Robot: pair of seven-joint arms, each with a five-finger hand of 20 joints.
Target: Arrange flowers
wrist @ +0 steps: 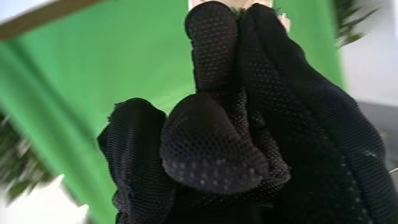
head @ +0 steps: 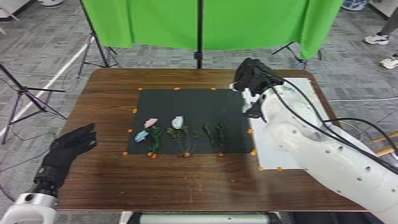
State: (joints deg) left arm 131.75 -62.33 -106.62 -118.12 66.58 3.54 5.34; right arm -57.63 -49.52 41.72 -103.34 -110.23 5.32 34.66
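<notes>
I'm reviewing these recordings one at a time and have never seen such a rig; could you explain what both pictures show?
This is a robot with two white arms, each ending in a hand in a black fabric glove. The head view looks forward and down from its head; the right wrist view is a close look along the right hand from its own wrist.

On the brown wooden table is a black mat bearing a pink flower, a blue flower, a white flower and green sprigs. A white sheet lies to the right.

The right hand seems to pinch a pale thing, too little visible to name. The left hand is open, holding nothing.
</notes>
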